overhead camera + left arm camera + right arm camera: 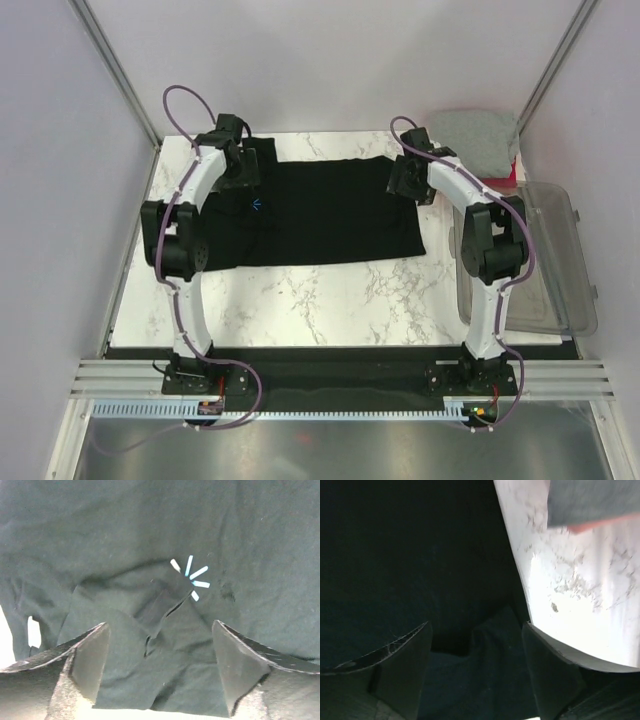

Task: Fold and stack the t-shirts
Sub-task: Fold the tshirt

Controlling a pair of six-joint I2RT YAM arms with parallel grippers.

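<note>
A black t-shirt (320,215) lies spread flat on the marble table (330,300), with a small light-blue mark (256,205) near its left end. My left gripper (240,172) hangs open over the shirt's far left edge. In the left wrist view its jaws (160,650) stand wide apart over wrinkled black cloth (125,540) near the mark (192,577). My right gripper (408,180) is open at the shirt's far right corner, with a raised fold of cloth (492,645) between its jaws (475,650). A folded grey t-shirt (475,135) lies on a red-pink one (512,172) at the back right.
A clear plastic bin (560,260) sits at the table's right edge, beside the right arm. White walls and metal posts enclose the table. The grey folded shirt (590,500) and a red-pink sliver (585,527) show beyond bare marble (570,590) in the right wrist view.
</note>
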